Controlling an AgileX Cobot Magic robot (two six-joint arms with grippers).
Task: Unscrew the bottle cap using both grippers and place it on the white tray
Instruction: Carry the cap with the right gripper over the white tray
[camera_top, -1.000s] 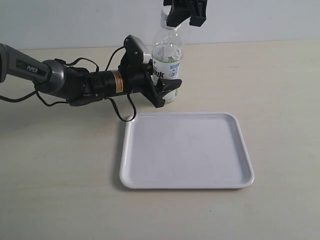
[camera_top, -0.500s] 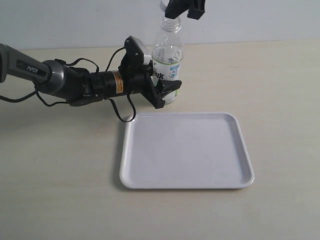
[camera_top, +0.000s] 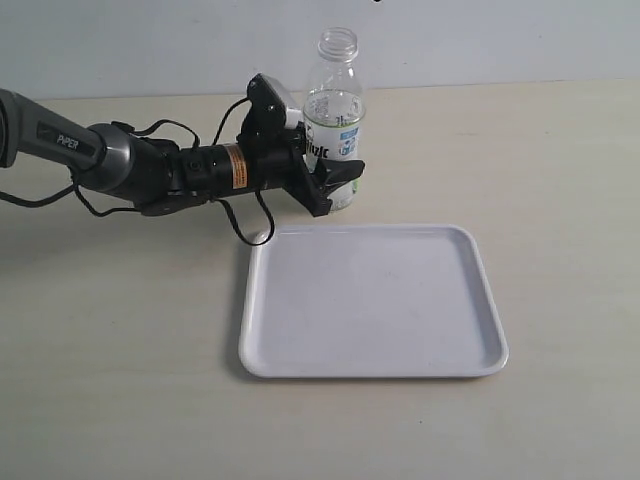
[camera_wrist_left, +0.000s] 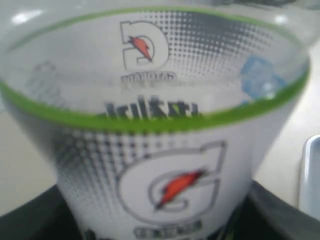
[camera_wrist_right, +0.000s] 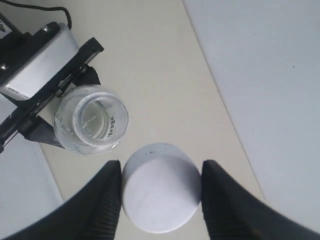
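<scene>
- The bottle cap (camera_wrist_right: 161, 194) is off the neck and is gripped between the two fingers of the right pincer (camera_wrist_right: 160, 172), well above the open bottle (camera_top: 335, 120).
- The bottle is seen upright at upper centre of the exterior view, clamped low on its label by the left pincer (camera_top: 336, 186).
- The cap is best carried over the flat middle of the white tray (camera_top: 370, 300), brought down close, and only then released, so that rolling is avoided.
- The bottle should be held upright meanwhile.
- The right pincer is cut out of the exterior view, as it is high above the table.
- The left wrist view is filled by the blurred label, and little else can be made out there.
</scene>
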